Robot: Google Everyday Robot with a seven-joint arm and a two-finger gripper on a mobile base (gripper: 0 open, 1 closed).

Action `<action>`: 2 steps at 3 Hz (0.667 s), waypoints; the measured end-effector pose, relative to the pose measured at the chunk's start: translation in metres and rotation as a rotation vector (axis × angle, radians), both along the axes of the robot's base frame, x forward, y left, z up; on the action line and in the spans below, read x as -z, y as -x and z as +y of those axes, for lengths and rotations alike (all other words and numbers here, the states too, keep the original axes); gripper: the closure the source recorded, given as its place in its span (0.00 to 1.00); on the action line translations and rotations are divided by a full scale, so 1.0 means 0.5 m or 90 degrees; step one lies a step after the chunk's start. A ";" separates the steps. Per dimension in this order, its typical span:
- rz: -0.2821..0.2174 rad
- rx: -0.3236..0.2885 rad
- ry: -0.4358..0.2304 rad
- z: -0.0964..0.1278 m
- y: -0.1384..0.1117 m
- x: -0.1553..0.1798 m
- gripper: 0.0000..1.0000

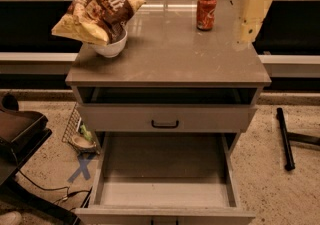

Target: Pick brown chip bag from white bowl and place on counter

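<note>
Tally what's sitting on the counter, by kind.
Chip bags: 1, the brown chip bag, on the white bowl
Bowls: 1
Cans: 1, the red soda can
Total: 3
The gripper is by the counter's right rear edge, holding none of them.

The light was warm and yellowish and came from above. It left a pale streak of glare on the glossy counter (165,59) near its back edge, just left of the red soda can (206,11), which showed a faint reflection in the top. The brown chip bag (97,14) was brightly lit on its upper face, and its overhang put the white bowl (111,48) partly in shade. The gripper (243,39), above the counter's right rear edge, looked washed out (a flat cream with little shading). The slot under the counter top was dark, the open bottom drawer (165,169) was dim toward its back, and the floor (45,169) at the left was fairly well lit.
</note>
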State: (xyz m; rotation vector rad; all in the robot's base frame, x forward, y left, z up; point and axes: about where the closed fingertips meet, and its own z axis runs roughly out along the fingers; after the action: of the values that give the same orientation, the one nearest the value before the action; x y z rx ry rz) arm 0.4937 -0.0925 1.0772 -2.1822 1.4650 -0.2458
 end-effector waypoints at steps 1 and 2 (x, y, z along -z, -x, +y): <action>0.000 0.001 -0.001 0.000 0.000 -0.001 0.00; -0.017 -0.030 0.027 0.039 -0.064 0.007 0.00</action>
State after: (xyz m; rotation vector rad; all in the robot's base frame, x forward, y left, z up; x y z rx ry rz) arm 0.5258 -0.0732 1.0737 -2.2351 1.4031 -0.2912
